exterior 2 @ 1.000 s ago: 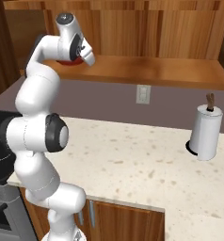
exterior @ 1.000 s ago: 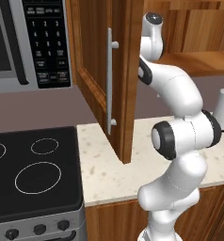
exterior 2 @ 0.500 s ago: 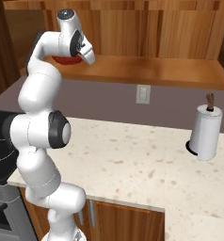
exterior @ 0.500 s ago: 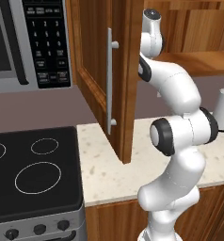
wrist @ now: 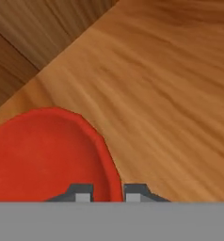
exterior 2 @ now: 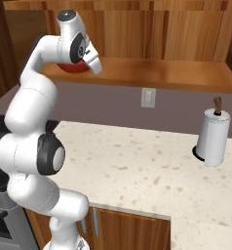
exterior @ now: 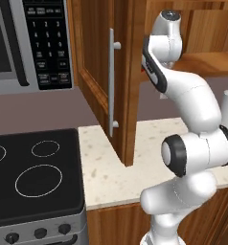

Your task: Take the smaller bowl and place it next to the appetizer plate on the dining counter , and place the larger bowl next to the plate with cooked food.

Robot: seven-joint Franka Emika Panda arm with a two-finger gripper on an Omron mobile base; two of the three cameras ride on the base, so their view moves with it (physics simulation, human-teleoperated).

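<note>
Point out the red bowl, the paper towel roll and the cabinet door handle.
red bowl (wrist: 43, 155): hand view, on its inner surface.
paper towel roll (exterior 2: 213, 138): right base view, on the white side of the roll.
cabinet door handle (exterior: 111, 79): left base view, midway along the vertical bar.

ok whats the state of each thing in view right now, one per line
smaller bowl: upright on the wooden cabinet shelf, its rim between the fingertips
gripper: shut on the bowl's rim
cabinet door: swung open
stove: burners dark, nothing on them
paper towel roll: upright on the counter
</note>
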